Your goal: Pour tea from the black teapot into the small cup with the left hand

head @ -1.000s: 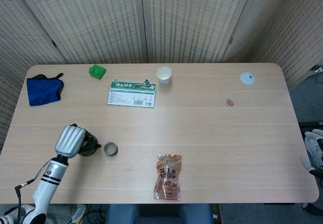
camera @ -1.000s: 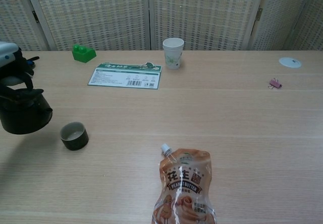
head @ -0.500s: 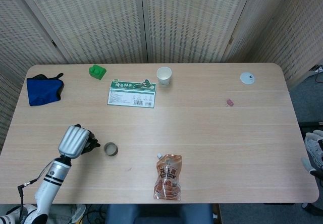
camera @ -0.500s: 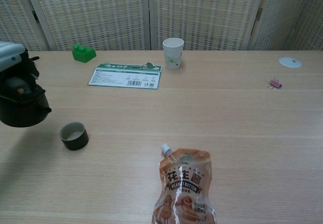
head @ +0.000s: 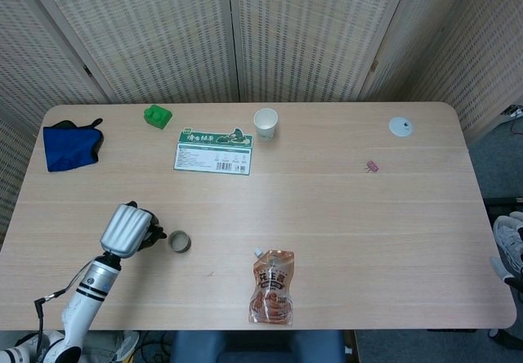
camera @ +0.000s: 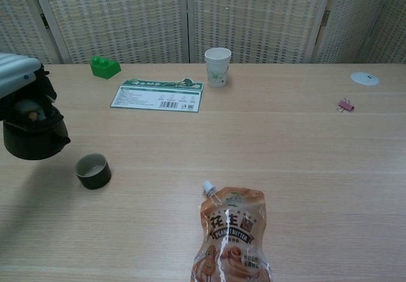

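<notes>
Just left of the small cup (camera: 93, 171): left hand (head: 127, 229) wrapped around the black teapot (camera: 35, 136), lifted off the table (camera: 304, 142). Right hand (head: 508, 248) barely seen, maybe open, cannot tell.

Your left hand (head: 125, 229) grips the black teapot (head: 149, 232) just left of the small cup (head: 180, 242) on the desk (head: 343, 216); a pouch (head: 272, 287) lies nearby.

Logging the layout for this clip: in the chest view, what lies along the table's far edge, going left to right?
Green block → printed card → paper cup → pink clip → white disc.
</notes>
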`<state>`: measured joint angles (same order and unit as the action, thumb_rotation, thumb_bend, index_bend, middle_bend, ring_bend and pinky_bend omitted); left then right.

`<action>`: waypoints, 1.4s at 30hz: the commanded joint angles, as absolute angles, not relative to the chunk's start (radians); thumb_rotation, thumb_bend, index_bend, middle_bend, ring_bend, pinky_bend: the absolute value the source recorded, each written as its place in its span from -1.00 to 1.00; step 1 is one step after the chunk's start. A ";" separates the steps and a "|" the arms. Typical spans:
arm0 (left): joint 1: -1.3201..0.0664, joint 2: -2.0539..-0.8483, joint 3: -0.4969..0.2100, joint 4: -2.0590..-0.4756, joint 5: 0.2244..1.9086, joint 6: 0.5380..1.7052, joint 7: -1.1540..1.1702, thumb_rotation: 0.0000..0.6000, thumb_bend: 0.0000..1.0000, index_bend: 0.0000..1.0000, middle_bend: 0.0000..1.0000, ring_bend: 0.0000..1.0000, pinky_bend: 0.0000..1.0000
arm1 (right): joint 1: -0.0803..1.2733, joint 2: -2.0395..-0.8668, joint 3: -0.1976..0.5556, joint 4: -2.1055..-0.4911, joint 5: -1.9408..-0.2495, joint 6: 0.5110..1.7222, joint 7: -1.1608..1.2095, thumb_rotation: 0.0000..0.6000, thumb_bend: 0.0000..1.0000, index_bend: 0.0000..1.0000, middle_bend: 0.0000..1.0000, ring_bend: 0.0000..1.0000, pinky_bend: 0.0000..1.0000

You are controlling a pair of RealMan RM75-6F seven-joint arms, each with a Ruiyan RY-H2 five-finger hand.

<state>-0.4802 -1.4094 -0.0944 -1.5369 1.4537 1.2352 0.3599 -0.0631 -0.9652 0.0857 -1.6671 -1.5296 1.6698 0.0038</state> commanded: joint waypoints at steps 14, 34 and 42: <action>-0.496 -1.446 -0.082 -1.509 1.474 1.230 0.401 0.94 -0.15 1.00 1.00 1.00 0.15 | -0.068 -0.964 0.087 -1.661 -1.525 1.671 0.011 1.00 -0.63 -0.41 -0.48 -0.57 -0.50; -0.499 -1.474 -0.063 -1.440 1.537 1.266 0.468 0.90 -0.15 1.00 1.00 1.00 0.15 | -0.069 -0.962 0.089 -1.663 -1.525 1.673 0.012 1.00 -0.63 -0.41 -0.48 -0.57 -0.50; -0.501 -1.477 -0.057 -1.422 1.555 1.273 0.480 0.91 -0.15 1.00 1.00 1.00 0.15 | -0.070 -0.961 0.089 -1.663 -1.525 1.673 0.012 1.00 -0.63 -0.41 -0.48 -0.57 -0.50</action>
<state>-0.5006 -1.4769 -0.0581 -1.4234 1.5539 1.2726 0.4795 -0.0700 -0.9612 0.0888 -1.6633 -1.5246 1.6728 0.0122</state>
